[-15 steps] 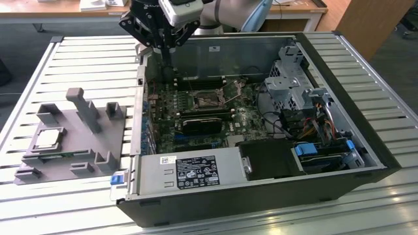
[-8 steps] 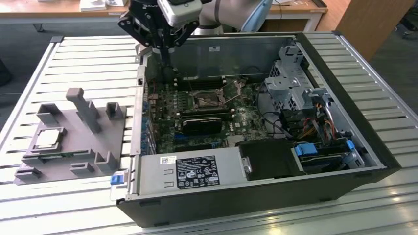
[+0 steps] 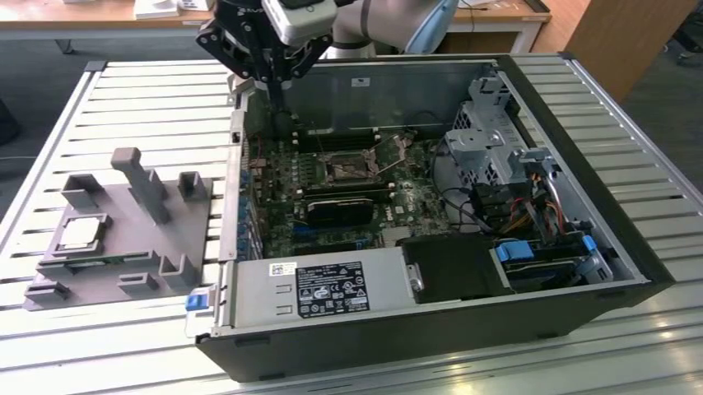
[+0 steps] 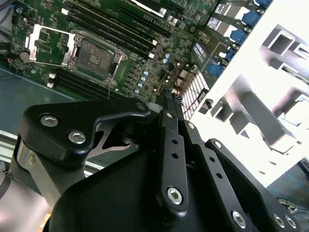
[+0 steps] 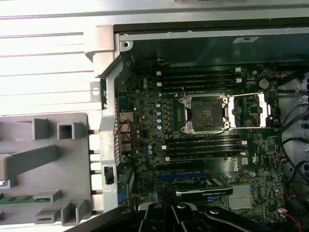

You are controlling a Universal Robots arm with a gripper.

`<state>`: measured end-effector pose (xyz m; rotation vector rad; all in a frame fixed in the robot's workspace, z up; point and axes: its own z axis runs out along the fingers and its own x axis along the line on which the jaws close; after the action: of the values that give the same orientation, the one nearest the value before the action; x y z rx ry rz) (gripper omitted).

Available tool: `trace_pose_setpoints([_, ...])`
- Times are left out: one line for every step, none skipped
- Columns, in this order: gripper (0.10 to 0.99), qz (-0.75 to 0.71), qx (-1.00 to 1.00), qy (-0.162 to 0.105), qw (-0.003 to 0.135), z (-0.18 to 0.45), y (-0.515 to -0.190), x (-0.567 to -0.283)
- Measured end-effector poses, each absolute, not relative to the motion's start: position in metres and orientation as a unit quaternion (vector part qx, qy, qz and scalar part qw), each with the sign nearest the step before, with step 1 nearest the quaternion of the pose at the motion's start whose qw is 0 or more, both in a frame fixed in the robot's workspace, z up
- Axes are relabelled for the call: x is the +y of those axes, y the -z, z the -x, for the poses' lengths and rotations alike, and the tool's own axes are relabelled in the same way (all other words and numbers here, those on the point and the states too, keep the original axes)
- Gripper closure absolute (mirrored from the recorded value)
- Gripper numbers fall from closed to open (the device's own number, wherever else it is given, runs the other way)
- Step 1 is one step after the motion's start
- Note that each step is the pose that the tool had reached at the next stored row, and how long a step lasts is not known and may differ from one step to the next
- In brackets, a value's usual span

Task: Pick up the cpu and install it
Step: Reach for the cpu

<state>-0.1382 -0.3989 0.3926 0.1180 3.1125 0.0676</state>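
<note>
The cpu [image 3: 82,233], a small silvery square chip, lies flat in a recess of the grey plastic tray [image 3: 132,255] at the exterior view's left. Inside the open computer case, the black socket [image 3: 349,169] sits on the motherboard with its metal frame swung open [image 5: 246,110]. Both wrist views show the socket [image 4: 94,53] [image 5: 205,112]. My gripper [image 3: 275,107] hangs over the inside of the case near the wall on the tray side, well above the board. Its fingers [image 4: 170,104] lie together with nothing between them. It is far from the cpu.
The case [image 3: 615,247] holds memory slots [image 5: 198,79], an expansion card [image 3: 338,210], a power supply [image 3: 318,288], a drive cage [image 3: 489,140] and loose cables [image 3: 528,206]. Upright posts [image 3: 137,177] rise from the tray. Everything rests on a slatted metal table [image 3: 143,107].
</note>
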Motion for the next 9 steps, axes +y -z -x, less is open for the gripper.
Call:
trace_pose_setpoints([0.98,-0.038,0.999,-0.022,0.013,0.1385,-0.3925,-0.3989])
trace_pose_setpoints([0.98,-0.038,0.999,-0.022,0.013,0.1387,-0.3925,-0.3989])
trace_pose_setpoints([0.98,-0.038,0.999,-0.022,0.013,0.139,-0.3925,-0.3989])
trace_pose_setpoints([0.98,-0.038,0.999,-0.022,0.013,0.1392,-0.3925,-0.3989])
trace_pose_setpoints([0.98,-0.038,0.999,-0.022,0.013,0.1395,-0.3925,-0.3989])
trace_pose_setpoints([0.98,-0.038,0.999,-0.022,0.013,0.1397,-0.3925,-0.3989])
trace_pose_setpoints([0.98,-0.038,0.999,-0.022,0.013,0.14,-0.3925,-0.3989])
trace_pose_setpoints([0.98,-0.038,0.999,-0.022,0.013,0.1403,-0.3925,-0.3989])
trace_pose_setpoints([0.98,-0.038,0.999,-0.022,0.013,0.1405,-0.3924,-0.3989])
